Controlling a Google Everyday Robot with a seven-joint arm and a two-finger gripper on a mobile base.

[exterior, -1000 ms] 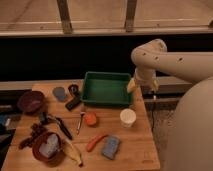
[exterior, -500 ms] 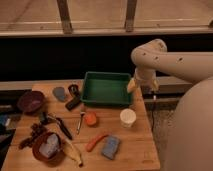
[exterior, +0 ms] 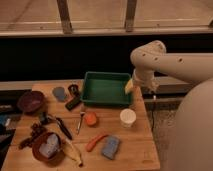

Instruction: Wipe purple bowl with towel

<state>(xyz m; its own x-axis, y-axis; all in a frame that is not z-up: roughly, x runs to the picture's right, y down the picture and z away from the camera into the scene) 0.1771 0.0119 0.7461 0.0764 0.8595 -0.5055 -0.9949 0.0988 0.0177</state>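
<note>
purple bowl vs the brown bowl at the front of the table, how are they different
The purple bowl is dark purple and looks empty; the brown bowl is reddish brown and holds a pale cloth. The purple bowl sits further back at the left edge; the brown bowl sits near the front. Both are round, upright and on the wooden table, far from the pincer, which hangs by the right end of the green tray.

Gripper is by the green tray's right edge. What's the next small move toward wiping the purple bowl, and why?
Probably swing the gripper left and forward toward the pale crumpled towel lying in the reddish-brown bowl at the table's front-left. The gripper sits at the green plastic tray, far from both the towel and the dark purple bowl, and the towel has to be fetched first.
</note>
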